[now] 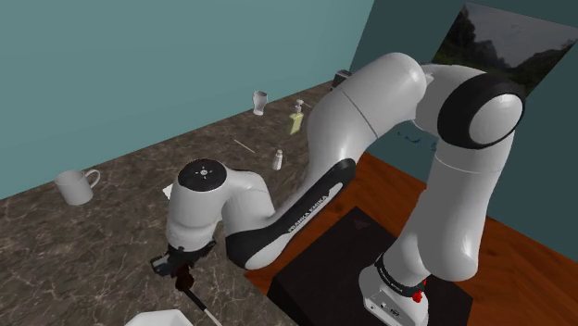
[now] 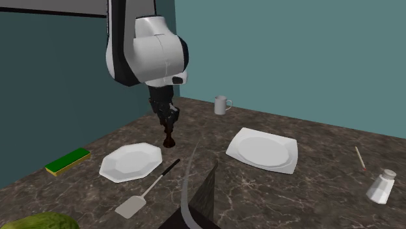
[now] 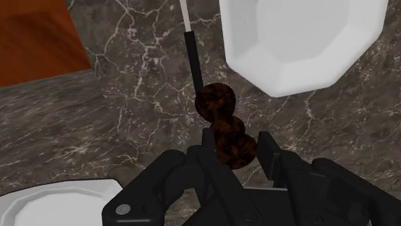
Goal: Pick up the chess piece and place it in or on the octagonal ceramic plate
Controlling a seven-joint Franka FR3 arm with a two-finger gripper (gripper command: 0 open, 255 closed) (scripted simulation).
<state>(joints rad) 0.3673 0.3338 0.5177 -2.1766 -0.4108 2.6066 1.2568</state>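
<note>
While the grasp looked made, the transfer was not. The gripper (image 3: 236, 146) had its two fingers narrowed onto the upper part of the dark brown chess piece (image 2: 168, 138), clasping it from both sides in the wrist view. The piece hung or stood directly under the hand, over the dark marbled counter (image 2: 306, 195), just beside the octagonal plate (image 2: 130, 162). I couldn't tell whether its base was touching the counter or just off it, as no clear gap was visible.

Done, by my read: approach and close. Left: lift, a short carry over the plate, lower, release. The plate had nothing on it.

Orientation: the long axis was upright, in line with the gripper's own axis. The rounded base end pointed down at the counter and the top end was up between the fingers. There was maybe a slight lean in the second exterior view, but that could have been camera roll, so I wouldn't call it.

Neighbours: a spatula (image 2: 153, 183) lay with its black handle end near the piece, running alongside the octagonal plate toward the counter edge. A second white plate (image 2: 263, 148), squarer, lay well apart toward that view's right and was likely not the target. A mug (image 2: 222, 104) stood further back by the wall.
</note>
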